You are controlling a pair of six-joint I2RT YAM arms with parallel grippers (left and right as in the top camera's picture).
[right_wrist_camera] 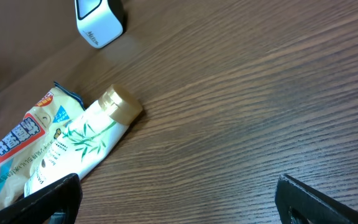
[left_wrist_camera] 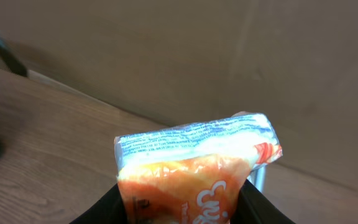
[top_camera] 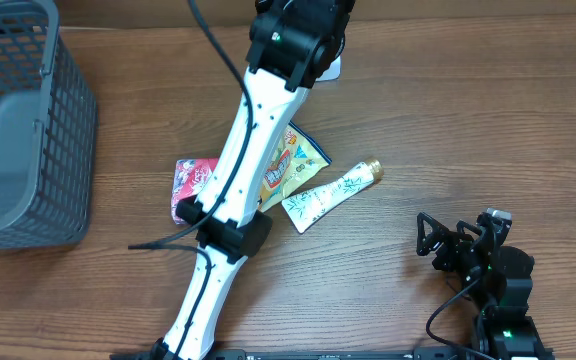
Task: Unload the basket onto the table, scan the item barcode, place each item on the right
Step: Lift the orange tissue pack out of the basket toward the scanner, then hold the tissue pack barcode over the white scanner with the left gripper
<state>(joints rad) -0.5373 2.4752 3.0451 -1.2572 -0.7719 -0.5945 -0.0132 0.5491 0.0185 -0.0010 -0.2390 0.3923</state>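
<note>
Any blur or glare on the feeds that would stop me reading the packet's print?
Left wrist: the orange packet sits very close and soft-focused, with a washed-out pale band across its top; only the large print is partly readable. Right wrist: the tube and the table grain are sharp, with no glare. Overhead: even light, faint shadows only.

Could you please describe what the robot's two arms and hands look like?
The left arm has white links, black joints and a black cable along it. The right arm is black with a small green light; the right hand has black fingers.
</note>
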